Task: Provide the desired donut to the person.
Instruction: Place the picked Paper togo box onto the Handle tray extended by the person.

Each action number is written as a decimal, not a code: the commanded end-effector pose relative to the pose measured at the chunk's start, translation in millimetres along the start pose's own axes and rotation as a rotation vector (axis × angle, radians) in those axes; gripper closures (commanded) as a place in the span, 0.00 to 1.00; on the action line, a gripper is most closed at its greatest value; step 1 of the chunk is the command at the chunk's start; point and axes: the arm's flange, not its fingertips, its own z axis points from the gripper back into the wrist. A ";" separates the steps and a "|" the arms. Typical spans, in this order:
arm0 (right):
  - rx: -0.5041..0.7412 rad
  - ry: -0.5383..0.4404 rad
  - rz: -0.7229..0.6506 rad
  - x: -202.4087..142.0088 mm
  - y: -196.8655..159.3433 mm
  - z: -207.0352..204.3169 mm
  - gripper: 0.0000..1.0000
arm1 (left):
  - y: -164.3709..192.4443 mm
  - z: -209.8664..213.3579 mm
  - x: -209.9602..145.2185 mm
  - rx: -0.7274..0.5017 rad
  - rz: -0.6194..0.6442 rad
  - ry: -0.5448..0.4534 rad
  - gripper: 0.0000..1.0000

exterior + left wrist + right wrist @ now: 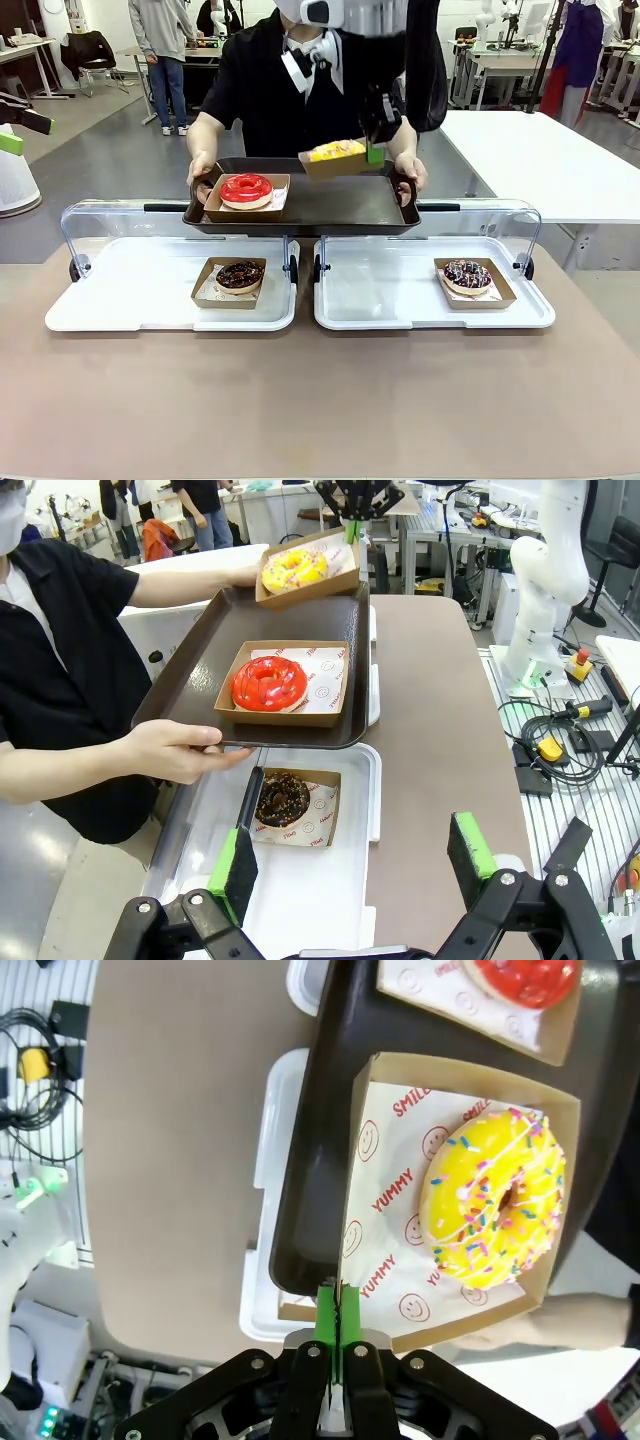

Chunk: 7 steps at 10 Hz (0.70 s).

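Observation:
A yellow sprinkled donut (337, 150) lies in an open cardboard box (380, 1160). My right gripper (374, 153) is shut on that box's edge and holds it just over the right part of a dark serving tray (300, 225). The person (270, 90) holds this tray with both hands across the table. In the right wrist view the green pads (325, 1310) pinch the box wall beside the yellow donut (495, 1210). A red glazed donut (246, 189) in its own box rests on the tray's left. My left gripper (352, 865) hangs open above the table's left side, holding nothing.
Two white display trays (130, 300) with raised clear lids lie on the brown table. The left one holds a chocolate donut (240, 275), the right one a dark sprinkled donut (467, 275). A white table (540, 160) stands behind on the right.

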 end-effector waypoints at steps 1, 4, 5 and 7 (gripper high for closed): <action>0.002 -0.026 -0.009 -7.1 13.5 -21.5 0.99 | -1.2 0.9 0.0 0.003 -0.003 -0.009 0.00; 0.043 -0.014 -0.036 -6.9 11.4 -50.1 0.99 | -1.2 0.9 0.0 0.003 -0.003 -0.009 0.00; 0.052 -0.017 -0.058 -7.3 8.6 -58.2 0.99 | -1.2 0.9 0.0 0.003 -0.003 -0.009 0.00; 0.060 -0.038 -0.105 -7.8 3.1 -67.5 0.99 | -1.2 0.9 0.0 0.003 -0.003 -0.009 0.00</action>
